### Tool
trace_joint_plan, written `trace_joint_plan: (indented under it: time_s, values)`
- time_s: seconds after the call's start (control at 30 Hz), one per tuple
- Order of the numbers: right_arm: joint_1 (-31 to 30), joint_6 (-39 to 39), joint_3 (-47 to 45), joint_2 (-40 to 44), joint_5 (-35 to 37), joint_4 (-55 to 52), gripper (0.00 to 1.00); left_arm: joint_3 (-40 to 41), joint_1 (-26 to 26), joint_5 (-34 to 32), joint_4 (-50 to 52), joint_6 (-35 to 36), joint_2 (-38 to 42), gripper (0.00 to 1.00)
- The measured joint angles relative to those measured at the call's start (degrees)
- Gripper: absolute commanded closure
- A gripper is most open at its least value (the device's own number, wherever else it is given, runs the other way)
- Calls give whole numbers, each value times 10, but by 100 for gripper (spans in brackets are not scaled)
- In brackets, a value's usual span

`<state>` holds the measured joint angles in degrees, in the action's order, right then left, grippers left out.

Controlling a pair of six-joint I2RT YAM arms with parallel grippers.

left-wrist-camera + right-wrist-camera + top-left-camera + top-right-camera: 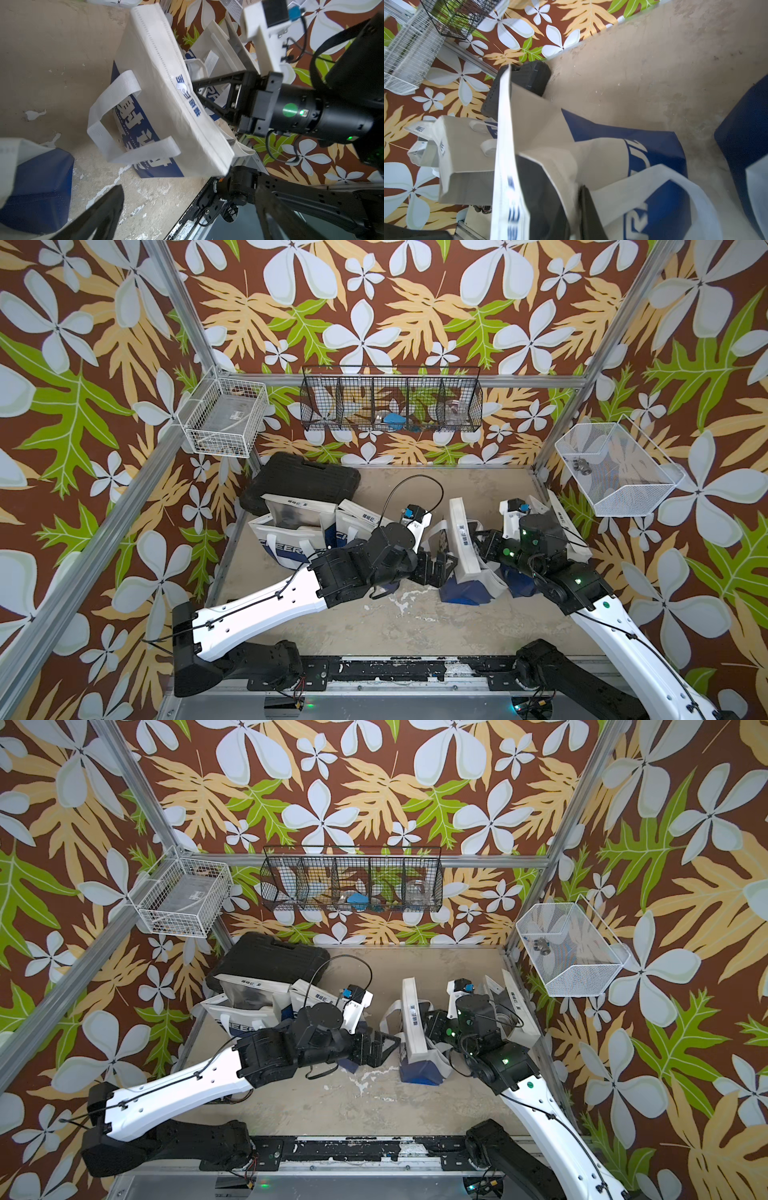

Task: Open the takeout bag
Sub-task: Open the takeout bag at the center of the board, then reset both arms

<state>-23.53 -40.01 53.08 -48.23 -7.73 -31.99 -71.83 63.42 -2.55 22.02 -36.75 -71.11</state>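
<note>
The takeout bag [462, 531] stands on the table [415, 626] just toward 3 o'clock of centre, blue base down and white rim up. The left tool [432, 568] is just beside it at its 9 o'clock, jaws wide apart and holding nothing. The right tool [196, 89] reaches in from 3 o'clock with the bag's rim between its fingers. I cannot tell whether it is clamped.

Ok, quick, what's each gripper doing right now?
Left gripper: open, holding nothing.
Right gripper: at the takeout bag rim; grip cannot be told.
</note>
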Motion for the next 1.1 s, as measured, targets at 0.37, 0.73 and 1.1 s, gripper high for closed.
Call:
trace_joint_plan:
  time_s: [0.37,0.73,1.1]
  values:
    - [0,82,267,-45,125,-142,19,-113,0,-98,75,80,86,0]
    - [0,208,177,51,273,14,0,181,-5,-524,-220,474,314,0]
    - [76,415,-321,118,516,467,0,547,-396,-349,-575,538,234,0]
